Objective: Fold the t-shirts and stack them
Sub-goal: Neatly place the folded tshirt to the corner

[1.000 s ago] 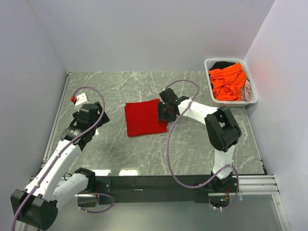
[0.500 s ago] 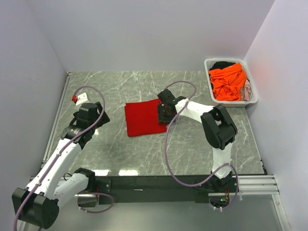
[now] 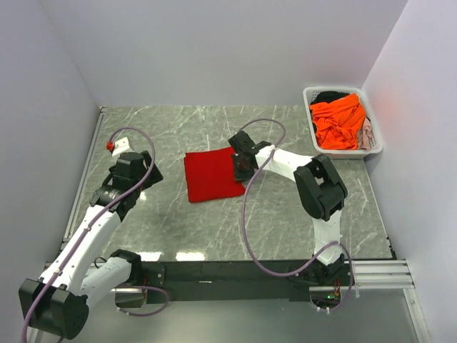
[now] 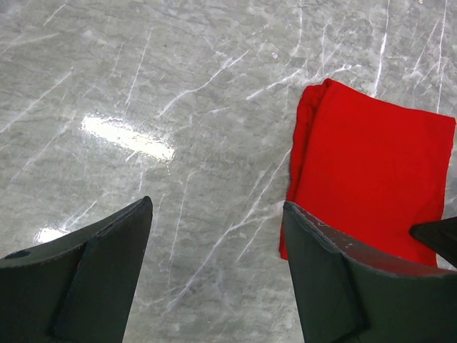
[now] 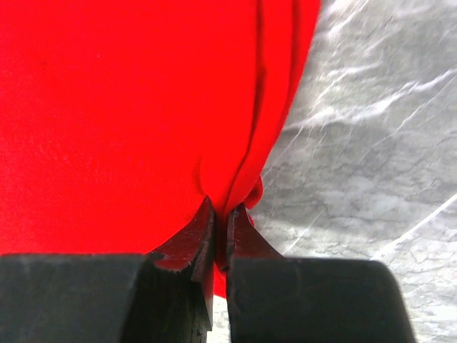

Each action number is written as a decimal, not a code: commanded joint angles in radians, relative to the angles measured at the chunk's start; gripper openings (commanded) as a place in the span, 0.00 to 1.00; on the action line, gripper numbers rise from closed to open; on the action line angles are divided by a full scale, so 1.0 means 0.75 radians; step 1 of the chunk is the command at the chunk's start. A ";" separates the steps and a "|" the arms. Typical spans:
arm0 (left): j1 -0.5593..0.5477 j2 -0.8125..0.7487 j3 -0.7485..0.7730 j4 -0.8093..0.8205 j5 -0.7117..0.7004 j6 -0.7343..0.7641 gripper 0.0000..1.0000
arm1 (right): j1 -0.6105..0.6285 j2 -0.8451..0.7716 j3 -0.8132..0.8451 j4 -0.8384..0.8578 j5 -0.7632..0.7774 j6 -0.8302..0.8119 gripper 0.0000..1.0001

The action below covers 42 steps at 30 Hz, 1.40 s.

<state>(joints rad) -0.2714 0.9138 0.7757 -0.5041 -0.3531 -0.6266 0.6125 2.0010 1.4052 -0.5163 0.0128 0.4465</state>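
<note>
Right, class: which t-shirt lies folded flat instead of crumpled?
The red t-shirt: it is a neat rectangle on the table, its edge pinched by the right gripper. The orange t-shirt is heaped, crumpled, in the white basket.

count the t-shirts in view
4: a red t-shirt folded on the table; an orange t-shirt, a dark one and a pale one piled in the basket, where more may be hidden.
</note>
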 commanded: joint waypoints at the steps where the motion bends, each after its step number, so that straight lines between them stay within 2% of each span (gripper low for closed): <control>1: 0.008 -0.001 0.001 0.048 0.019 0.025 0.79 | -0.047 0.034 0.090 -0.019 0.093 -0.014 0.00; 11: 0.014 0.015 0.003 0.052 0.029 0.030 0.79 | -0.176 0.001 0.098 -0.052 0.269 -0.182 0.00; 17: 0.018 0.025 0.003 0.054 0.025 0.032 0.79 | -0.181 -0.099 -0.039 -0.128 0.455 -0.286 0.00; 24: 0.022 0.027 0.007 0.052 0.037 0.034 0.79 | -0.191 -0.185 -0.247 -0.234 0.650 -0.286 0.00; 30: 0.022 -0.063 0.001 0.054 0.058 0.046 0.79 | -0.217 -0.242 -0.319 -0.361 0.787 -0.323 0.00; 36: 0.022 -0.171 -0.016 0.050 0.041 0.064 0.79 | -0.352 -0.336 -0.399 -0.420 0.846 -0.340 0.00; 42: 0.022 -0.200 -0.016 0.057 0.072 0.064 0.79 | -0.524 -0.479 -0.513 -0.410 1.056 -0.374 0.00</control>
<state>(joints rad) -0.2600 0.7738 0.7715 -0.4889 -0.3180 -0.5999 0.2863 1.7283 1.0458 -0.8001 0.6674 0.1783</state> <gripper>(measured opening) 0.791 0.083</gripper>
